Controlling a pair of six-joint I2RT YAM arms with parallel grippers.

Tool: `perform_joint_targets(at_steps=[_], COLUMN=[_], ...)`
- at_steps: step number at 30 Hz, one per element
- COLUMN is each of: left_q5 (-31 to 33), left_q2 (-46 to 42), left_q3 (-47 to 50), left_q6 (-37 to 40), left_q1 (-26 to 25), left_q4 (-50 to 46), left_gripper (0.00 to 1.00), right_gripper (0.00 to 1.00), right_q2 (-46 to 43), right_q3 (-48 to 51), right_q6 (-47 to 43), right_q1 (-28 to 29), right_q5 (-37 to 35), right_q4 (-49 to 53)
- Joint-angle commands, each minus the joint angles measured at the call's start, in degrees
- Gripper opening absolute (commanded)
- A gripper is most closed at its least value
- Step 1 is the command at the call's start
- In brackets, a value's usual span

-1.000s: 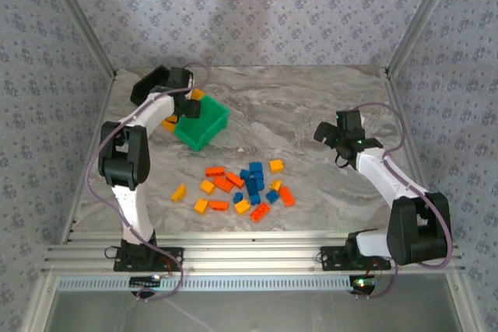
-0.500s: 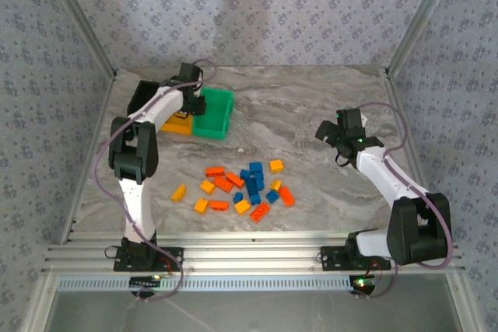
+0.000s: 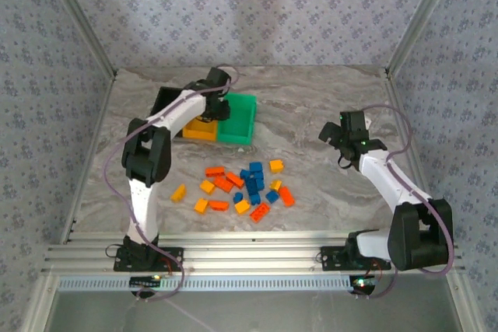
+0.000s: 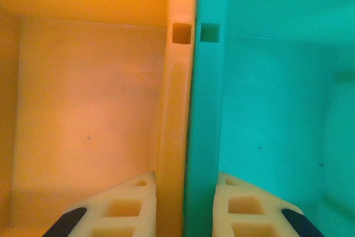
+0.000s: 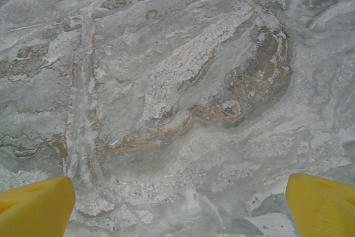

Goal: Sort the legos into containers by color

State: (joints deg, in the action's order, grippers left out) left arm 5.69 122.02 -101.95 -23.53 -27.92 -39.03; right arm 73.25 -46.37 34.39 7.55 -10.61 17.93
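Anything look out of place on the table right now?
Yes: the left gripper is shut on the joined walls between the orange bin and the green bin, not on a brick. Both bins look empty where visible, and the legos lie loose on the table. Nothing looks spilled or damaged.

Green bin (image 3: pixel 243 117), orange-yellow bin (image 3: pixel 201 131), blue and orange legos (image 3: pixel 250 184), grey marbled table (image 3: pixel 311 106).
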Motion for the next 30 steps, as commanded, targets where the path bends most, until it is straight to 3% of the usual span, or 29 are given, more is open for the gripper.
perform_joint_targets(at_steps=[1,10,16,20,21,25,30], left_q5=[-3.75,2.54,3.54,3.27,3.35,3.89,3.64], left_q2=[1.46,1.85,3.00,5.49,5.76,4.04,-0.55], left_q3=[-0.15,-1.89,-2.73,-7.57,-8.53,-7.15,-5.90], left_q6=[-9.94,-18.88,-23.79,-23.11,-22.39,-20.87,-18.04], left_q1=[-5.00,-12.67,-13.30,-13.35,-13.39,-13.71,-14.39], left_q4=[-2.70,-2.03,-0.58,-2.82,-3.55,-2.08,-0.17], left_gripper=[0.00,0.00,0.00,0.00,0.03,0.35,0.56], right_gripper=[1.00,1.00,1.00,1.00,1.00,1.00,1.00], right_q2=[-1.60,-3.20,-4.00,-4.08,-4.04,-4.17,-4.18], right_q3=[1.43,3.80,4.44,4.70,4.70,4.66,4.39], right_q6=[1.21,0.73,0.59,0.61,0.62,0.37,-0.16], right_q1=[-0.65,-1.57,-1.67,-1.75,-1.66,-1.49,0.09], right_q5=[0.50,1.82,1.99,2.34,2.42,3.94,6.10], right_q4=[0.86,-0.04,-0.47,-0.70,-0.68,-1.17,-1.06])
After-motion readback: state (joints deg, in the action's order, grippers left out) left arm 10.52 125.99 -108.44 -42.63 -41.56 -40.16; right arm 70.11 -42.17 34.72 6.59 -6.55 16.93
